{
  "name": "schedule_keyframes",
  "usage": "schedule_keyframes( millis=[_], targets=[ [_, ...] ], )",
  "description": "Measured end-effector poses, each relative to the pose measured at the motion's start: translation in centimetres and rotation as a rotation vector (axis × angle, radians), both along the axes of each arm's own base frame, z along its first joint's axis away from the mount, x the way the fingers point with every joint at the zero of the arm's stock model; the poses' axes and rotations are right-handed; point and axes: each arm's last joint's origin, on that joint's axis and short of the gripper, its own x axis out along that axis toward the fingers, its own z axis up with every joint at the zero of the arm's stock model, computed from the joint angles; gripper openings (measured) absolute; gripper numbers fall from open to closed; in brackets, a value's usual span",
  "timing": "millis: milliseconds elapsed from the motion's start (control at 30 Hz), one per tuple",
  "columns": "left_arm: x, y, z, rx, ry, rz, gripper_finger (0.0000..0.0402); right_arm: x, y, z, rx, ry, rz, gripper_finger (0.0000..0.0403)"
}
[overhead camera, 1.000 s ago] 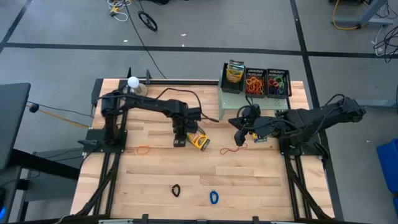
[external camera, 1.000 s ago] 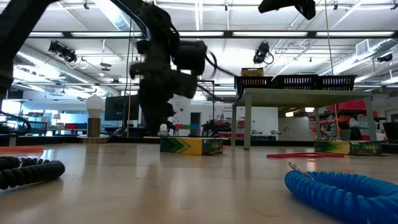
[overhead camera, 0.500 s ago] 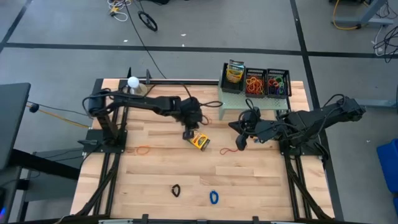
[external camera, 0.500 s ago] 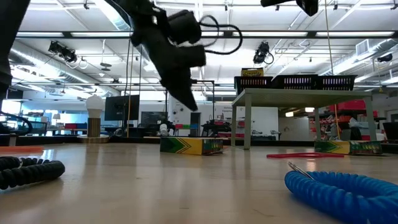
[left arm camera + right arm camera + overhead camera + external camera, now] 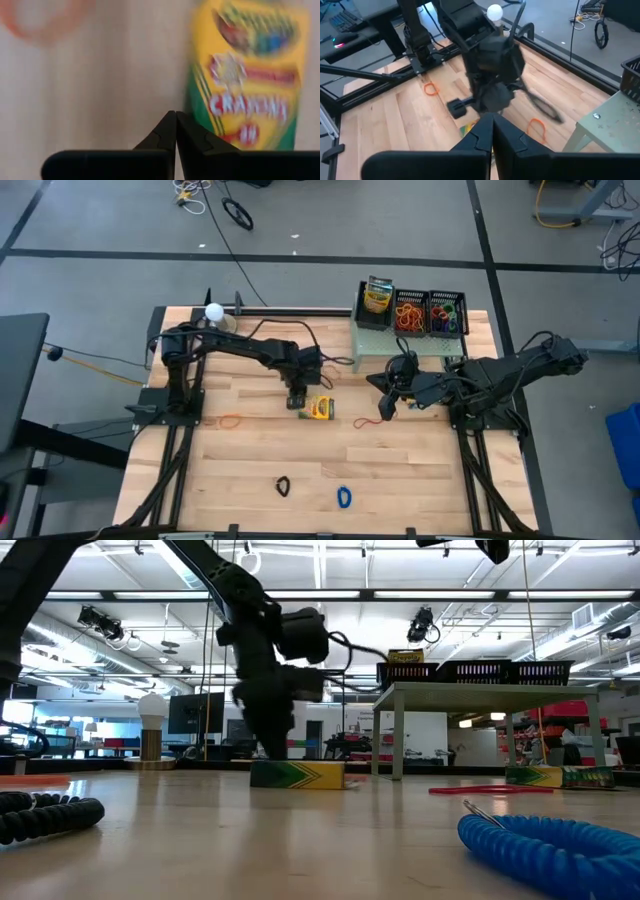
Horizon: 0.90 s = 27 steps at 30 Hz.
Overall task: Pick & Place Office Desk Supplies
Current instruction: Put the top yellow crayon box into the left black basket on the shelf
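Note:
A yellow-and-green crayon box [image 5: 319, 408] lies flat on the wooden table near its middle. My left gripper [image 5: 296, 402] is shut and points steeply down at the box's left end. In the left wrist view its tips [image 5: 175, 119] stand right beside the box's green edge [image 5: 192, 107]. My right gripper [image 5: 385, 408] is shut and hangs high over a red rubber band [image 5: 372, 420], with nothing seen between its fingers [image 5: 492, 122]. A second crayon box [image 5: 547, 776] lies under the right arm. My left gripper's shut fingertips [image 5: 167, 127] come from above, close against the long side of the crayon box [image 5: 240, 80] near its left end. Whether they touch it, I cannot tell. The box lies flat on the table.
An orange band [image 5: 231, 421] lies at the left, a black band [image 5: 284, 485] and a blue band [image 5: 344, 497] near the front edge. The pale green shelf [image 5: 372, 345] at the far right carries black mesh trays [image 5: 447, 313] with bands and a crayon box [image 5: 377, 297]. A white ball [image 5: 213, 311] stands far left.
My left gripper rose and tipped toward the far right over the crayon box, then came back down at the box's left end. The box, which lay slantwise, has turned to lie square along the table's width and has slid a little toward the left.

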Motion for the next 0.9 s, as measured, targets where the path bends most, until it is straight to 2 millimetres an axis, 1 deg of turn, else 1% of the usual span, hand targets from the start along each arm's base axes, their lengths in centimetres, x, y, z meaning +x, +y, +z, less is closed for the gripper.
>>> schedule_keyframes(
  millis=[67, 200, 267, 367, 400, 467, 600, 700, 800, 900],
  targets=[
    [-0.5, -0.5, 0.3, -0.041, 0.04, 0.013, 0.001, 0.0, 0.0, 0.0, 0.0, 0.0, 0.0, 0.0009],
    [-1.5, -1.4, 1.6, -0.086, 0.088, 0.061, 0.001, 0.0, 0.0, 0.0, 0.005, -0.002, -0.002, 0.0009],
    [-1.9, -2.0, 2.7, -0.104, 0.085, 0.108, 0.001, 0.0, 0.0, 0.0, 0.008, -0.003, -0.003, 0.0009],
    [-2.9, -3.2, 4.7, -0.133, 0.007, 0.169, 0.001, 0.0, 0.1, 0.0, 0.042, -0.008, 0.003, 0.0009],
    [-3.5, -3.7, 5.0, -0.144, -0.028, 0.185, 0.0009, 0.0, 0.1, 0.0, 0.057, -0.011, 0.002, 0.0009],
    [-5.1, -4.7, 5.0, -0.179, -0.103, 0.229, 0.0008, 0.2, 0.2, -0.2, 0.081, -0.007, 0.004, 0.0009],
    [-8.4, -6.4, 3.8, -0.257, -0.293, 0.353, 0.0007, 1.0, 0.5, -1.0, 0.127, 0.018, 0.007, 0.0009],
    [-10.0, -7.0, 2.6, -0.327, -0.33, 0.506, 0.0017, 2.1, 0.6, -2.1, 0.171, 0.046, -0.013, 0.0009],
    [-10.4, -7.5, 2.1, -0.378, -0.321, 0.593, 0.004, 3.5, 0.3, -3.5, 0.258, 0.08, -0.066, 0.0009],
    [-10.0, -7.9, 1.9, -0.381, -0.343, 0.643, 0.007, 5.2, -0.2, -5.7, 0.354, 0.133, -0.14, 0.0011]
  ],
)
